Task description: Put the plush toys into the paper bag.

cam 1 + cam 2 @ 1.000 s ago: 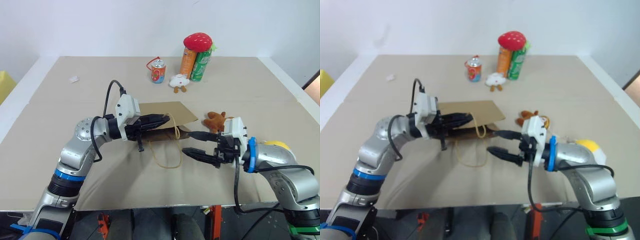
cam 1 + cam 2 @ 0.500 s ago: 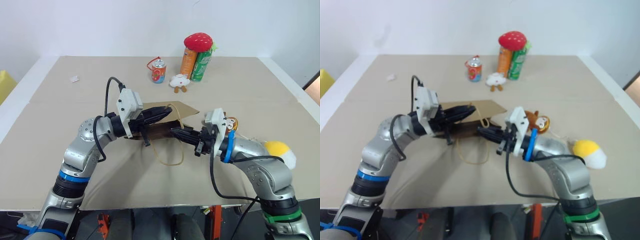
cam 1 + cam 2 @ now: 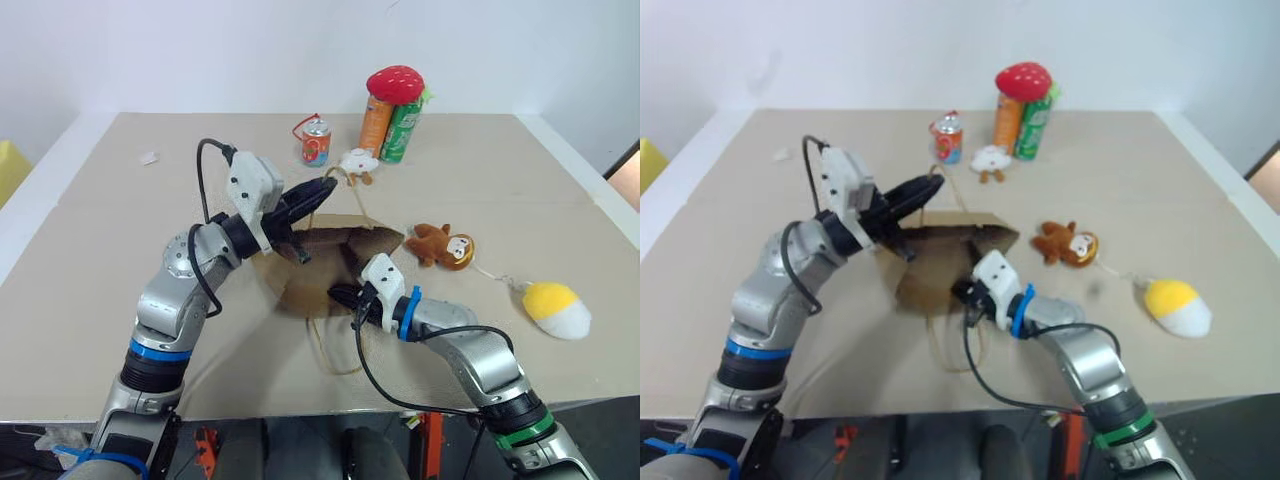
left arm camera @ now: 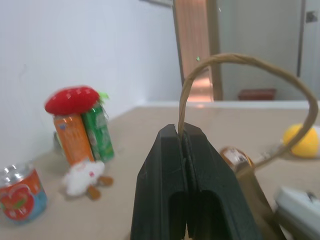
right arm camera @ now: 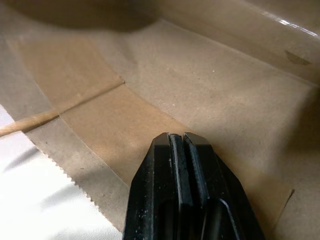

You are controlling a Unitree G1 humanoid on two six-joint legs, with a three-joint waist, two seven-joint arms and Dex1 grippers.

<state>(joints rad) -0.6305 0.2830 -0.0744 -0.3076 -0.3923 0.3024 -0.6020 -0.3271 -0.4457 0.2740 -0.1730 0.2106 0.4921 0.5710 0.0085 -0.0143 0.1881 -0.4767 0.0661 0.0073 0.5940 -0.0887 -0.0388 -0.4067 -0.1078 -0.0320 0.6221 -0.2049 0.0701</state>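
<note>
The brown paper bag (image 3: 298,288) lies on the table with its mouth pulled open. My left gripper (image 3: 325,188) is shut on the bag's upper cord handle (image 4: 250,62) and holds it up above the bag. My right gripper (image 3: 335,294) is shut, with nothing between its fingers. Its tips reach into the bag's mouth, over the inner paper of the lower side (image 5: 210,95). The brown monkey (image 3: 445,246) lies right of the bag. Further right, near the front, lies the round yellow-and-white toy (image 3: 557,308).
At the back stand a small red can (image 3: 316,143), a white plush (image 3: 357,162), and an orange and a green can topped by a red strawberry plush (image 3: 394,84). The bag's second handle loop (image 3: 338,352) lies on the table towards me. A white scrap (image 3: 149,157) lies back left.
My left gripper has risen with the cord handle, opening the bag's mouth. My right gripper has shut and moved down and left into that mouth.
</note>
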